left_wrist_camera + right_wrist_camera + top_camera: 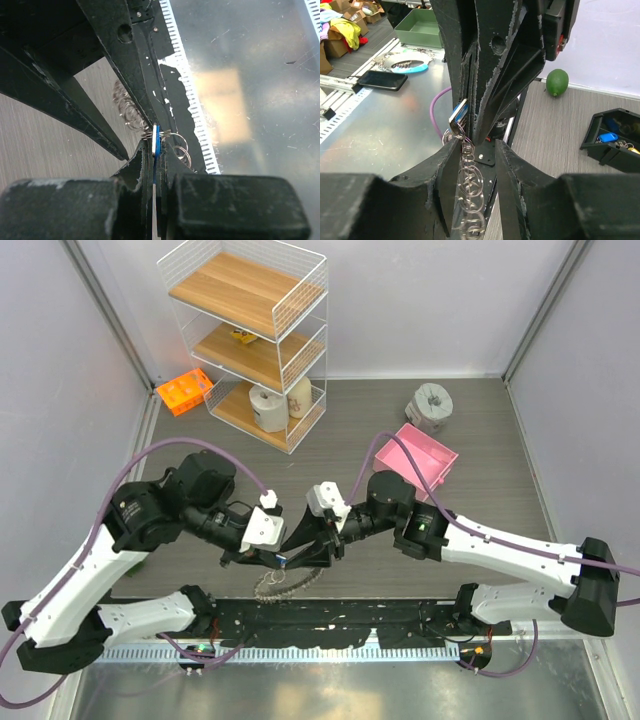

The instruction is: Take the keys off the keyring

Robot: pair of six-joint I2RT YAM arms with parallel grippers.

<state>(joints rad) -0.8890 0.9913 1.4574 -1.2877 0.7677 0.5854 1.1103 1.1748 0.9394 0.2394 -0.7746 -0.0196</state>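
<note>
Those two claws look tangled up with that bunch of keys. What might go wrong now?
The left claw pinches only the thin blue-headed key; a slip would likely drop the dangling keyring. The right claw straddles the looped rings, jaws apart, so closing may snag several at once. Both claws crowd together and might collide.

From above, left tool (296, 560) & right tool (322, 548) are covering only the top of the keyring (268, 590); keys (300, 578) are looking too small to count; blue key (156, 140) is showing edge-on only, rest hidden btw fingers (139, 170).
</note>
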